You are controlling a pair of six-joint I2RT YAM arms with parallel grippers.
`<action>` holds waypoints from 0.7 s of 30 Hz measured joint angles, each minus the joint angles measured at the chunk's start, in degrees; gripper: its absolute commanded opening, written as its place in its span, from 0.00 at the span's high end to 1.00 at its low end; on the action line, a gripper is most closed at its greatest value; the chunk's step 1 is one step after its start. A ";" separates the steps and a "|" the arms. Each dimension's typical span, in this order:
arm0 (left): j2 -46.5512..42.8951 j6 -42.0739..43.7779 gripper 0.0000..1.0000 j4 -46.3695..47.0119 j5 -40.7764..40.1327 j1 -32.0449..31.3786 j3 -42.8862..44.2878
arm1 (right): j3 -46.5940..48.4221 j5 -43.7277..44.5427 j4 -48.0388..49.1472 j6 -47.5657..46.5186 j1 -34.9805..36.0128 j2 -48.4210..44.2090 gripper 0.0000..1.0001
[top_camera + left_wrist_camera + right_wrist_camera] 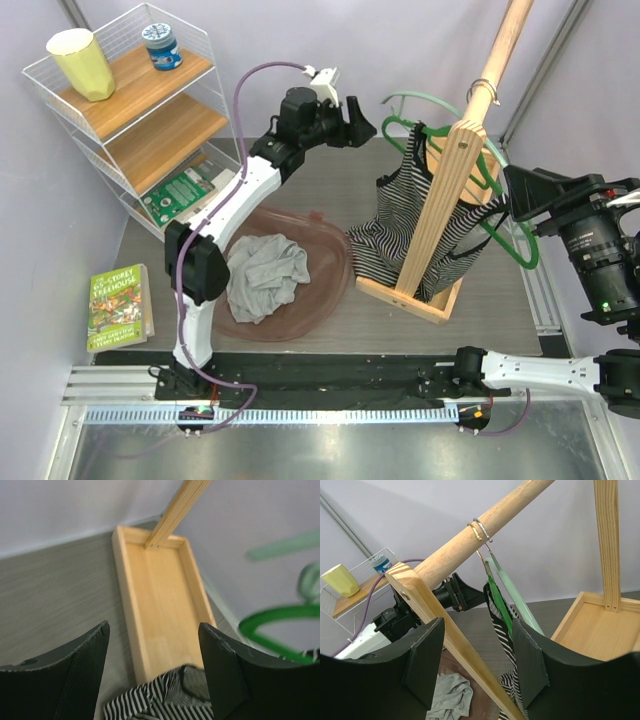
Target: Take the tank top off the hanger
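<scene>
On the wooden rack (440, 195) the striped tank top (400, 215) hangs from its green hanger (499, 600); left hand (154, 627) and right hand (477, 630) flank the rack, both wide, empty. A hard tug could jam the hanger or tip the rack.

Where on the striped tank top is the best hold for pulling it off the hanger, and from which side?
Probably the shoulder strap, a narrow band lying over an arm of the dark green hanger. Come from the left, where the open left gripper already faces it; the wooden rack upright stands across the garment's middle.
</scene>
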 measured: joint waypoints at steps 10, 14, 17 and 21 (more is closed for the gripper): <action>-15.69 4.98 0.25 -1.29 0.96 1.62 -18.38 | -0.76 -0.46 -0.87 0.52 0.00 -0.68 0.38; -20.63 8.37 0.33 5.11 9.73 1.73 -21.70 | -0.76 -0.87 -1.38 1.36 0.00 -2.27 0.38; -21.99 12.48 0.34 12.24 15.32 1.01 -22.97 | -0.52 -1.07 -1.44 1.68 0.00 -3.28 0.38; -22.08 21.00 0.37 17.20 18.03 -1.77 -24.22 | 0.59 -1.64 -1.97 2.10 0.00 -2.91 0.38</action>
